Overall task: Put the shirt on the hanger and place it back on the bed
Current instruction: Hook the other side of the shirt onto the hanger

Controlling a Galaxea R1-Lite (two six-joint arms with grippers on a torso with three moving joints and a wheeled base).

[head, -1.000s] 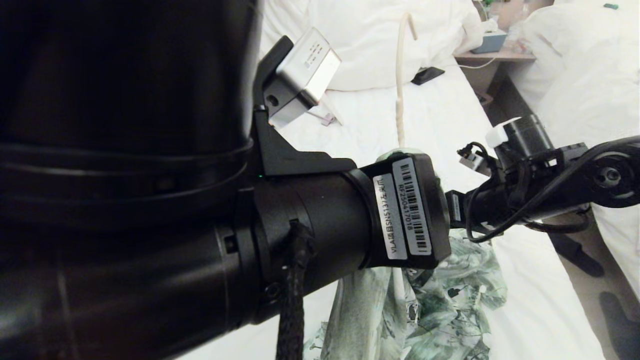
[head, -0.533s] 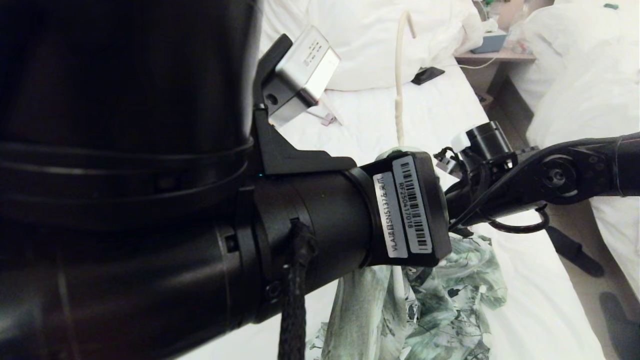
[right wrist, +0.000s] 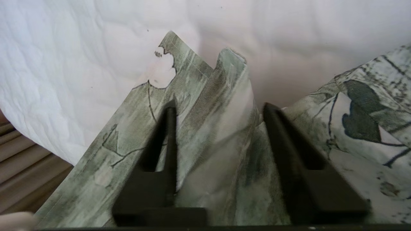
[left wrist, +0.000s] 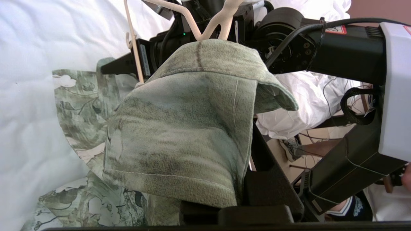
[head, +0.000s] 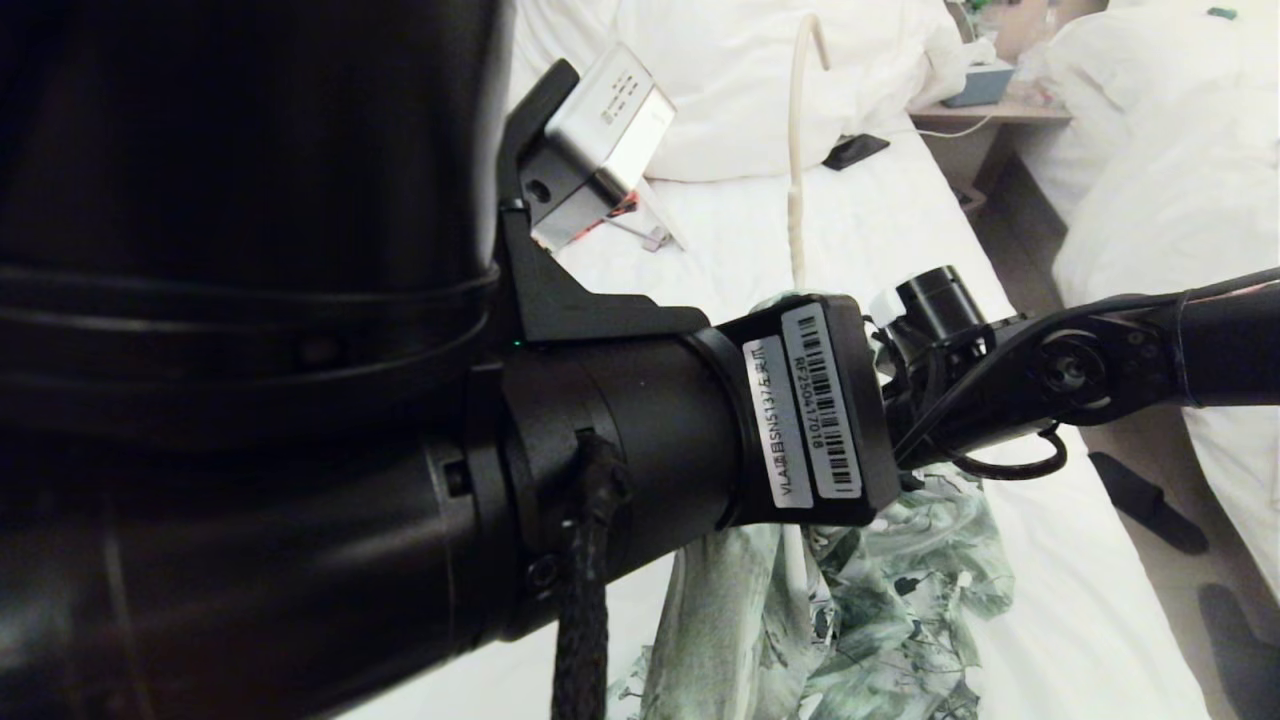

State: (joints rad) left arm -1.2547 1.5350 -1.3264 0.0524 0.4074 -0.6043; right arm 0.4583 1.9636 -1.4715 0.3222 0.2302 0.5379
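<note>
The shirt (head: 880, 600) hangs bunched at the lower centre of the head view, its lower folds resting on the white sheet of the bed (head: 880, 230), while the hanger (head: 797, 150) rises out of it toward the top centre of that frame. The left end effector (left wrist: 237, 199) is closed at the bottom of the left wrist view, clamped on the shirt's fabric, which drapes over it; whether it also pinches the hanger through the cloth cannot be made out. The right end effector (right wrist: 218, 134) stands with its jaws parted around a raised fold of the shirt in the middle of the right wrist view, fabric between them but not yet pinched. The step in hand looks like taking hold of the loose side of the shirt to draw it over the hanger's free shoulder. To do it well, the right end effector should close on the fold's seamed edge rather than a thick bunch, then pull outward along the hanger's arm while the left one holds steady, so the collar stays centred. In the head view the hanger's stem runs nearly vertical in the frame, hook end pointing to the top; the shirt's long axis follows it, collar up by the end effectors, hem toward the bottom edge.
</note>
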